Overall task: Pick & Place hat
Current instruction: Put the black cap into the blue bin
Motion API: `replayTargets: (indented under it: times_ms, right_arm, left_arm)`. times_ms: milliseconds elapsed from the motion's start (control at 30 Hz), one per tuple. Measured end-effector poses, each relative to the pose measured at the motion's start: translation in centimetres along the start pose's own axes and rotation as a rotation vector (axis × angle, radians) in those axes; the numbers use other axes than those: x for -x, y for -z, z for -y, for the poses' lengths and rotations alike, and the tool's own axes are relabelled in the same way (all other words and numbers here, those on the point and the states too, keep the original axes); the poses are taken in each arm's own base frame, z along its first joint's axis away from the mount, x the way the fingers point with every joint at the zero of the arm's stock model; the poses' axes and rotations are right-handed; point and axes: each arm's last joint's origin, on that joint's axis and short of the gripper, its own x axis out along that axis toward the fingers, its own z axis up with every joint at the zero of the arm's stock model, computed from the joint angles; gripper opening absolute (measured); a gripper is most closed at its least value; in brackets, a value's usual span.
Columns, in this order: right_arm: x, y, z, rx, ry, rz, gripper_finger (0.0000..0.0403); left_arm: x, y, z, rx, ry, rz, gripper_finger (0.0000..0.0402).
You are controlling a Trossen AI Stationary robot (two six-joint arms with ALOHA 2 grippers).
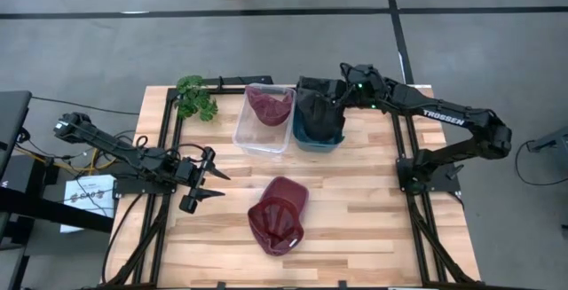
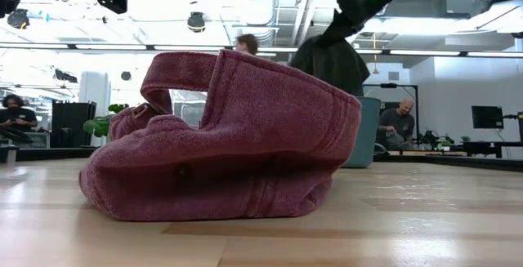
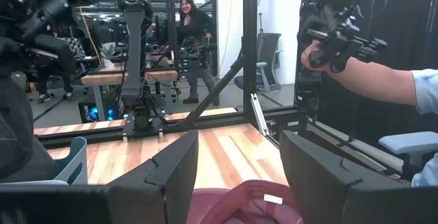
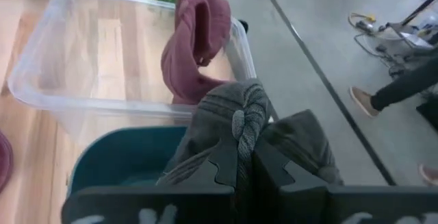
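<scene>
A maroon cap lies on the wooden table's middle, opening up; it fills the low view. My left gripper is open and empty, to the left of the cap, pointing at it; the cap's edge shows between its fingers. My right gripper is shut on a dark grey hat above the teal bin. A second maroon hat lies in the clear bin, draped on its far rim. My right gripper pinches a bunched fold of the dark grey hat's cloth between its two fingers, several layers together. The hat hangs below the gripper over the teal bin. The maroon cap hides its lower end in the low view.
A green plant lies at the table's far left corner. The two bins stand side by side at the far edge. Black frame rails run along the table's left and right sides. People stand and sit in the room beyond the table.
</scene>
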Motion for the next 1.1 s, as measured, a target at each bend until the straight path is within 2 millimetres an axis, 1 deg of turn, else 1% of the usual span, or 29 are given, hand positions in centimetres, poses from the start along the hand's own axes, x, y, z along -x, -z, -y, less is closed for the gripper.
replayTargets:
  times_ms: [133, 500, 633, 867, 1000, 1100]
  right_arm:
    - [-0.6, 0.7, -0.1, -0.012, -0.031, 0.025, 0.0004]
    - [-0.7, 0.3, 0.1, -0.005, -0.052, 0.095, 0.0005]
    - [-1.7, 0.9, 0.6, -0.026, -0.049, 0.059, 0.0005]
    - [-5.0, 1.7, 0.7, -0.029, -0.060, 0.029, 0.0006]
    - [-5.8, 2.3, 1.3, -0.041, -0.044, 0.004, 0.0007]
    - [-5.8, 2.7, 1.8, -0.058, -0.035, -0.017, 0.0009]
  left_arm:
    - [0.0, 0.0, 0.0, 0.000, 0.000, 0.000, 0.0203]
    - [0.0, -0.1, 0.0, -0.006, -0.001, 0.008, 0.0203]
    - [0.0, -0.1, 0.0, -0.005, -0.001, 0.010, 0.0204]
    - [0.0, -0.1, 0.0, -0.005, -0.001, 0.014, 0.0203]
    - [0.0, -0.1, 0.0, -0.005, -0.001, 0.013, 0.0204]
    - [0.0, -0.1, 0.0, -0.005, -0.001, 0.011, 0.0203]
